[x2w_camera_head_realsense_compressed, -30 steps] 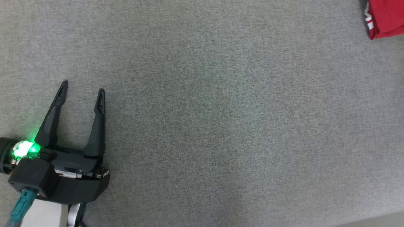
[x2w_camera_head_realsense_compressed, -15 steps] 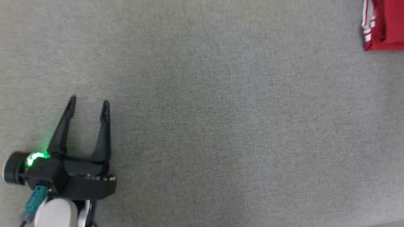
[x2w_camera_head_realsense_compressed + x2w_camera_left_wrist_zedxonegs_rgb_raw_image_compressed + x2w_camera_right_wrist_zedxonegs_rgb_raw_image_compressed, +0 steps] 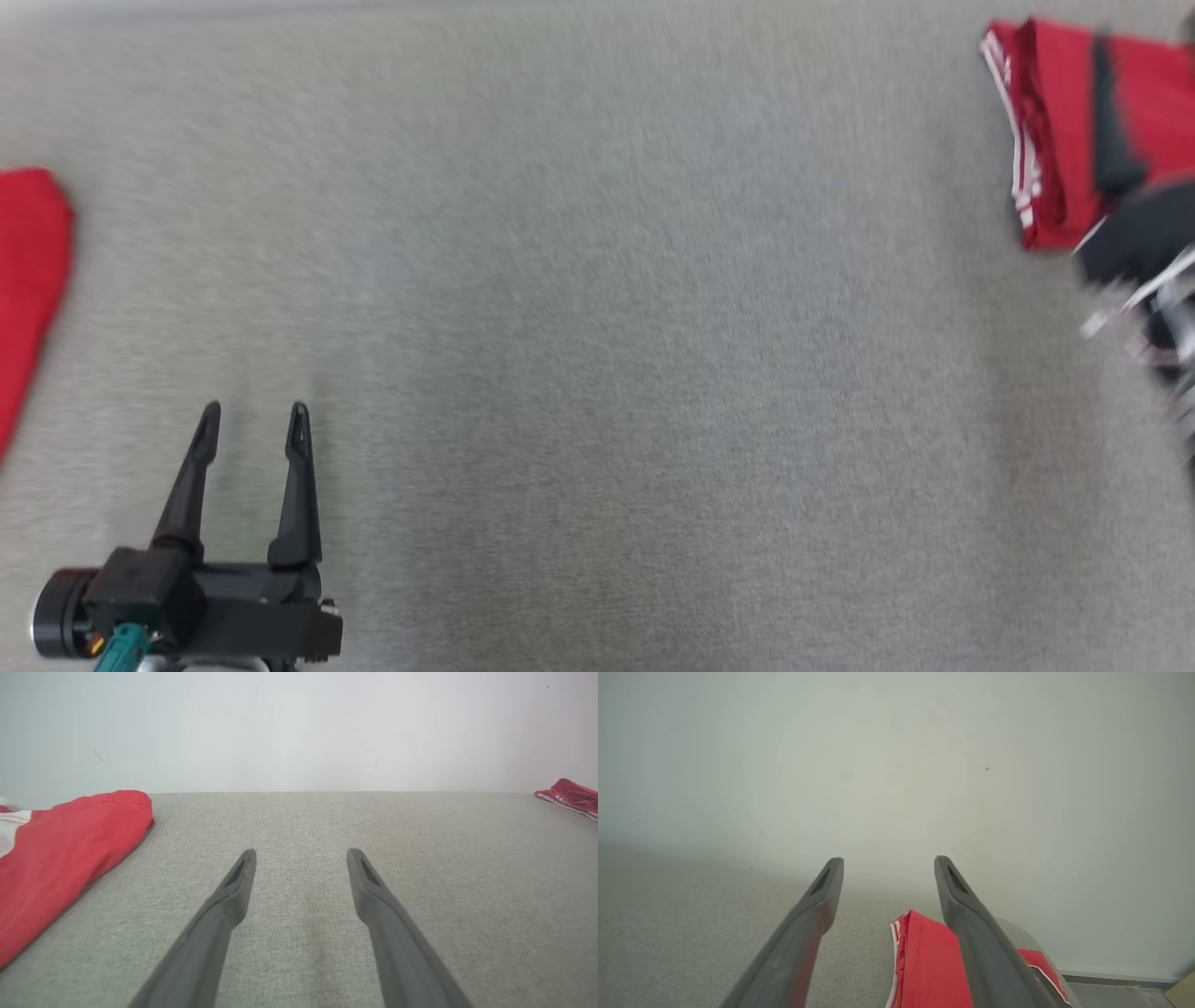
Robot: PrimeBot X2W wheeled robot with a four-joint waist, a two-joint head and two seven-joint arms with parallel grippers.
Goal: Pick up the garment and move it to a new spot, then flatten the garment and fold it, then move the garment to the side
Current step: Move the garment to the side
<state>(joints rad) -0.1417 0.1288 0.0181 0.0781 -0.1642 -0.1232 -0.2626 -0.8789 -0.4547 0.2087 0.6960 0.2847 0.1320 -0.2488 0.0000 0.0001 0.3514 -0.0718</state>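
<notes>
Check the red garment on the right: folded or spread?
Folded: the right garment lies compact, layered edges stacked along its white-striped side.

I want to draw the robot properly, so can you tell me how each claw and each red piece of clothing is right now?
Left claw: open, holding nothing, over the grey fabric surface.
Right claw: open, holding nothing, above the folded garment.
Red fabric garment with white stripes: folded, lying on the right.
Red and white fabric garment: lying loose on the left, nothing gripping it.
</notes>
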